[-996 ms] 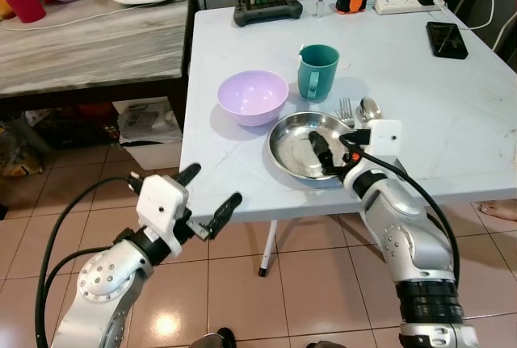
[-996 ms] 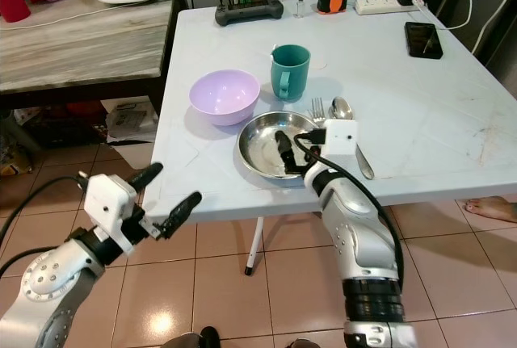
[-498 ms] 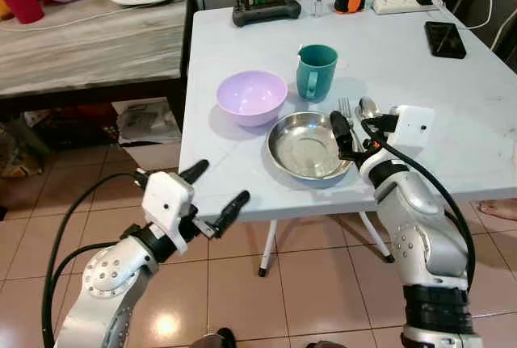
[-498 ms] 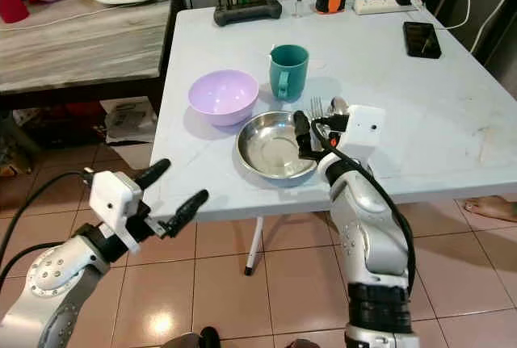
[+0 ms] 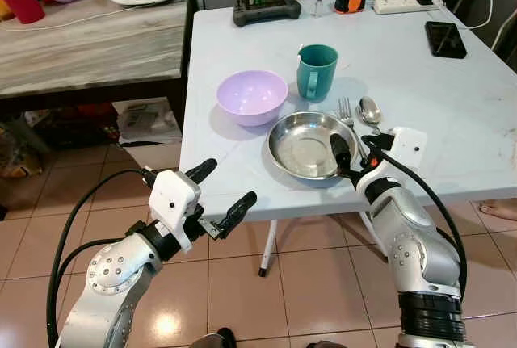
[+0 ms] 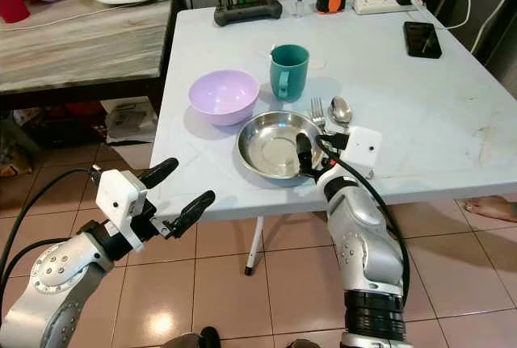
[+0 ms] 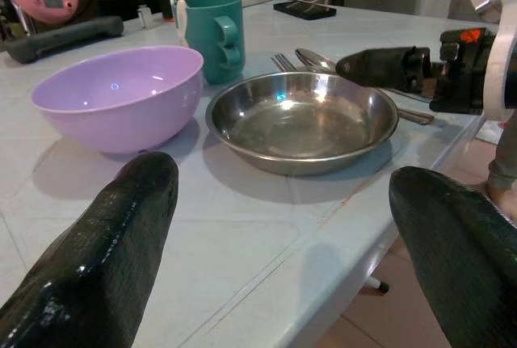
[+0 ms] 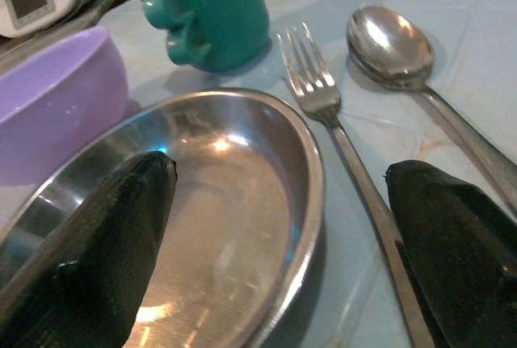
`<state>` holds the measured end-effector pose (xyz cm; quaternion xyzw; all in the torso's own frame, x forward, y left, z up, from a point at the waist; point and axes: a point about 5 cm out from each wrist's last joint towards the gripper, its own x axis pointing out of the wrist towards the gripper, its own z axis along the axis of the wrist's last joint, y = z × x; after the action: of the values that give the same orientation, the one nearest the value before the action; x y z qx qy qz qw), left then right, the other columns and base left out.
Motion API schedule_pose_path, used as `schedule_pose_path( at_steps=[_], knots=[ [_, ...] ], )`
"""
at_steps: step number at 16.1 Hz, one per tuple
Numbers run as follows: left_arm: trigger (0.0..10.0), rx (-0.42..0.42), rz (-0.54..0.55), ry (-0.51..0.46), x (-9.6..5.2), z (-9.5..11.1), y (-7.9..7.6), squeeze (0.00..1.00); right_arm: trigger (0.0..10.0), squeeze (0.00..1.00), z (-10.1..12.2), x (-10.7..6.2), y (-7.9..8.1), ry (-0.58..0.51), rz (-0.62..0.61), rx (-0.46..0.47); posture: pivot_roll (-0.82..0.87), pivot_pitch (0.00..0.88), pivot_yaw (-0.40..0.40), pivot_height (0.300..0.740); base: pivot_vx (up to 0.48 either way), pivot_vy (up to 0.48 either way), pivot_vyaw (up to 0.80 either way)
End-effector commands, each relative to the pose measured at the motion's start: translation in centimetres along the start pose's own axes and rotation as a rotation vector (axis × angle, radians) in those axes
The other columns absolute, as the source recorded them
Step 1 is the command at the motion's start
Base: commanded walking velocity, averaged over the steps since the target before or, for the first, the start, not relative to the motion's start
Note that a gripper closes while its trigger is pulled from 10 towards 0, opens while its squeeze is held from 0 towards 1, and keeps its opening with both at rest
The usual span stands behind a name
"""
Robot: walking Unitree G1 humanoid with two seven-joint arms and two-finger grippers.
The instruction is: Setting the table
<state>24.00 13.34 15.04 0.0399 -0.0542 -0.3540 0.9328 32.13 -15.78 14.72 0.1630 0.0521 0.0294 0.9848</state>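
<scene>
Head views: right hand [image 5: 349, 153] at the right rim of the steel plate [image 5: 303, 143], near the front edge of the white tabletop [image 5: 420, 90]. Fingers spread apart, straddling the rim, one over the plate, one on the fork side; nothing gripped. Fork [image 5: 346, 110] and spoon [image 5: 369, 110] just beside the plate on its right, side by side, long axes running front to back, heads away from the robot, handles partly hidden under the wrist. Purple bowl [image 5: 252, 96] and teal mug [image 5: 317, 71] just behind the plate. Right arm clearly nearer to the cutlery.

Left hand [image 5: 220, 194] in front of the tabletop edge, fingers wide apart, empty.

Left wrist view: bowl, mug, plate in a cluster ahead; right hand's black finger at the plate's right rim.

Right wrist view: fingertips [image 8: 89, 243] flanking the plate rim; fork shaft between rim and the other fingertip, spoon just beyond. Likely next: grip the plate's right rim, shift the plate slightly left.
</scene>
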Motion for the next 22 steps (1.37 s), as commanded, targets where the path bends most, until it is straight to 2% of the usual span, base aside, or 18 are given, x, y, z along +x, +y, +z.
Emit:
schedule_pose_path(
  at_steps=[1,2,3,4,5,9,13,18,22],
  knots=[
    [10.0,-0.005,-0.008,0.023,-0.2,-0.3,0.1,0.0,10.0,0.0,-0.4,0.2,0.0,0.023,-0.002,0.016,-0.15,0.148,0.086,0.74,0.0,0.0,0.0],
    [10.0,-0.004,-0.022,0.022,0.0,-0.3,-0.1,0.0,10.0,0.0,-0.5,0.9,0.4,0.027,0.017,0.022,-0.15,0.146,0.085,0.74,0.0,0.0,0.0],
    [10.0,0.004,-0.038,0.02,0.1,-0.2,-0.2,0.0,4.4,0.0,-0.4,1.3,0.7,0.028,0.026,0.032,-0.15,0.145,0.084,0.74,0.0,0.0,0.0],
    [10.0,0.012,-0.055,0.015,0.2,0.0,-0.3,0.0,3.6,0.0,-0.4,1.6,1.1,0.034,0.038,0.042,-0.15,0.146,0.084,0.74,0.0,0.0,0.0],
    [10.0,0.005,-0.059,0.008,0.3,0.2,-0.3,0.0,0.0,0.0,-0.4,1.9,1.8,0.046,0.055,0.041,-0.15,0.144,0.082,0.74,0.0,0.0,0.0],
    [10.0,-0.002,-0.064,0.008,0.3,0.2,-0.4,0.0,0.0,0.0,-0.7,2.1,2.1,0.072,0.07,0.062,-0.14,0.139,0.077,0.74,0.0,0.0,0.0],
    [10.0,-0.015,-0.075,0.01,0.3,0.1,-0.5,0.0,0.0,0.0,-1.5,2.3,1.4,0.145,0.046,0.077,-0.14,0.135,0.071,0.74,0.0,0.0,0.0],
    [10.0,-0.025,-0.111,0.009,0.5,0.1,-0.7,0.0,0.0,0.0,-1.9,2.4,0.6,0.17,0.017,0.089,-0.15,0.137,0.074,0.74,0.0,0.0,0.0],
    [10.0,-0.023,-0.097,0.045,0.7,-0.8,-0.6,0.0,0.0,0.0,-2.0,2.4,0.2,0.184,0.0,0.111,-0.16,0.133,0.077,0.74,0.0,0.0,0.0]
  ],
)
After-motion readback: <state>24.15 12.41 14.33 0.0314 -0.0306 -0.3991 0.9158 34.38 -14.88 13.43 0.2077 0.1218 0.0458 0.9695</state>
